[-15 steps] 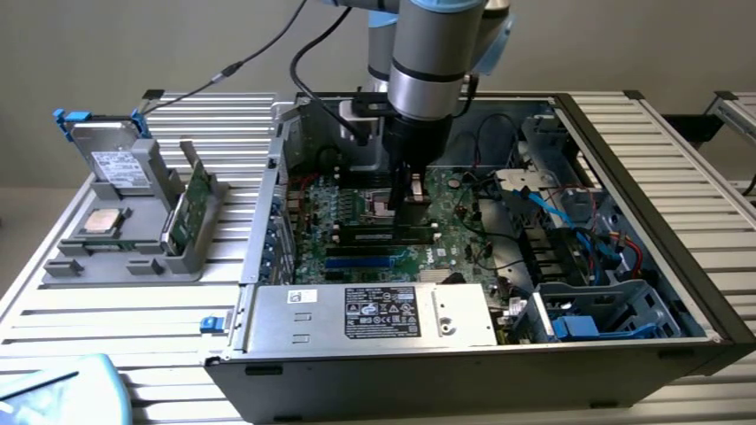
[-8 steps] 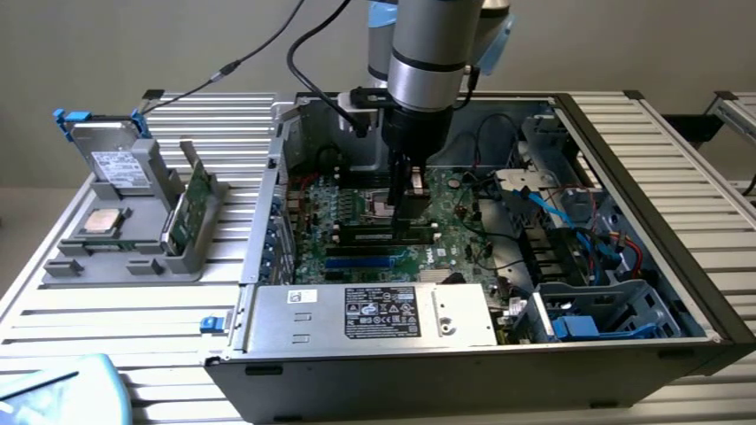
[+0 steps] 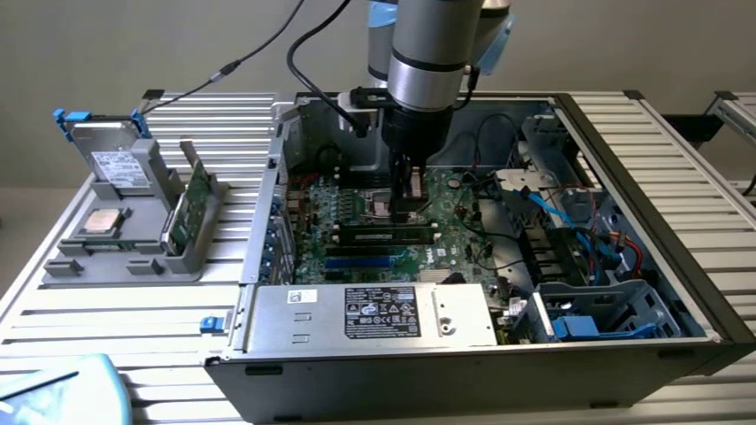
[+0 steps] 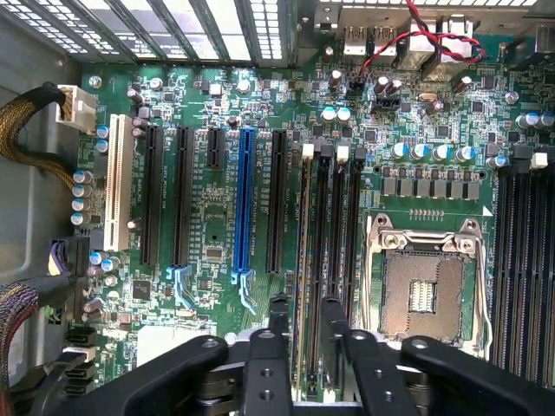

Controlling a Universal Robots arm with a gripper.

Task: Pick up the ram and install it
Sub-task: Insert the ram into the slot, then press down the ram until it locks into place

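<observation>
I have the gripper point(image 3: 412, 205) low over the motherboard point(image 4: 208, 217). Its fingers point(image 4: 277, 329) are apart, one on each side of the ram point(image 4: 310, 260). The ram stands in its slot, just near of the empty processor socket point(image 4: 425, 290). I think this is the grabbing step. It needs a straight, gentle squeeze.

case walls point(image 3: 473, 381), power supply point(image 3: 283, 323) and cables point(image 4: 26, 111) ring the gripper point(image 4: 305, 302).

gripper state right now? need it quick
Gripper: down over the long, thin green ram stick standing on the green motherboard; partly open, not yet gripping it.
</observation>
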